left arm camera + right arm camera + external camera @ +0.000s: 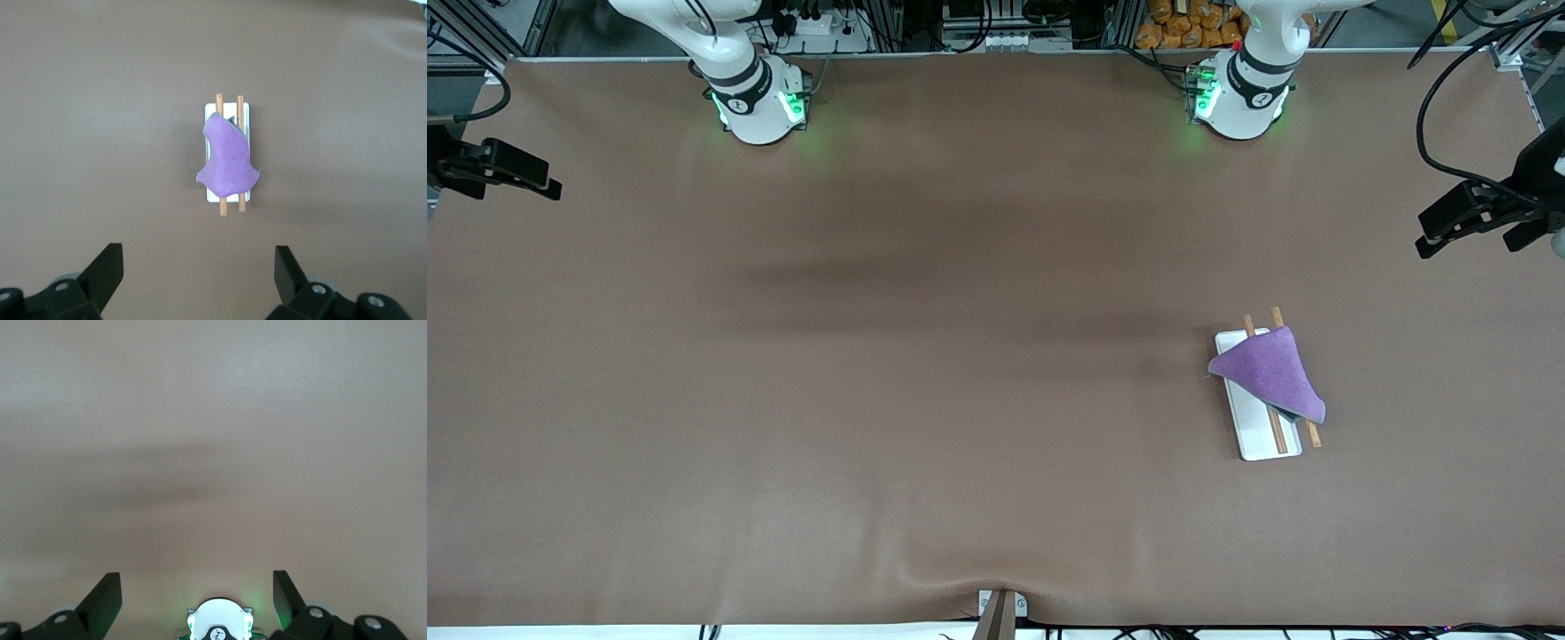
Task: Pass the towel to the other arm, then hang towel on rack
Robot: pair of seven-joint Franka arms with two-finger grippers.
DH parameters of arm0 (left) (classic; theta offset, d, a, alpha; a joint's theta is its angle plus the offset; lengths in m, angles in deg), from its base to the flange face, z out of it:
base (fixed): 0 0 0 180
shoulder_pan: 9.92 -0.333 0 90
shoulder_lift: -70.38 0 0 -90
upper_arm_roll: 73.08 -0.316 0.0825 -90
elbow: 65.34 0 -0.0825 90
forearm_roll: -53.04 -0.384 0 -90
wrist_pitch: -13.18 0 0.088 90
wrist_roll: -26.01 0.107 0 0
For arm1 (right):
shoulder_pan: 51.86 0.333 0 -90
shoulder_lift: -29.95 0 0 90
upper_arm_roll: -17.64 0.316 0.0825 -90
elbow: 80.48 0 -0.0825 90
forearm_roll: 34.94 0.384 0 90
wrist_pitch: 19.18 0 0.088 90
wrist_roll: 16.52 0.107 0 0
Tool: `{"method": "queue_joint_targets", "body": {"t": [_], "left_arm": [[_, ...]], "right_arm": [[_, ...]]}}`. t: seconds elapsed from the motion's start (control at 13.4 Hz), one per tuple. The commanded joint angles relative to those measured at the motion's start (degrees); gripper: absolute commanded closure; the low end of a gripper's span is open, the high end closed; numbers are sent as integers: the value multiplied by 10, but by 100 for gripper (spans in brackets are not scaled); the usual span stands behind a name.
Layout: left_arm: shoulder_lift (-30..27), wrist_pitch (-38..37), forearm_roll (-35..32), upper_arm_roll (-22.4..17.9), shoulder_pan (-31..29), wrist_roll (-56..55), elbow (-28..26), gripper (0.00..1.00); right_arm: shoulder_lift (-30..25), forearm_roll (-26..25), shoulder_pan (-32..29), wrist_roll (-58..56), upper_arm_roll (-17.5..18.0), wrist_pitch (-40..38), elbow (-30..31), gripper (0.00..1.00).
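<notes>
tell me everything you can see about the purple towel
The towel is a small lilac-purple cloth that looks soft and fuzzy, with a thin greyish edge and a darker fold showing underneath. It lies draped in a rough triangle across the two wooden rods of the rack, toward the left arm's end of the table. Only the rack touches it; neither gripper holds it.

tabletop (pixel 925 356): brown, smooth covering | black grippers (pixel 494 169): at both tabletop ends | orange objects (pixel 1183 27): above tabletop's top edge
</notes>
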Motion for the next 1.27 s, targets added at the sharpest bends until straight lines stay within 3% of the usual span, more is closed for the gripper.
{"method": "queue_joint_targets", "body": {"t": [0.0,0.52,1.2], "left_arm": [[-36,3,-9,-23,20,9,-37,0],[-53,-20,-5,-23,21,11,-50,0],[-53,-44,-2,-23,28,21,-48,0]], "right_arm": [[-9,1,-33,-7,25,3,10,0],[-12,1,-46,-12,49,4,10,0],[-13,-6,-38,-11,49,5,9,0]]}}
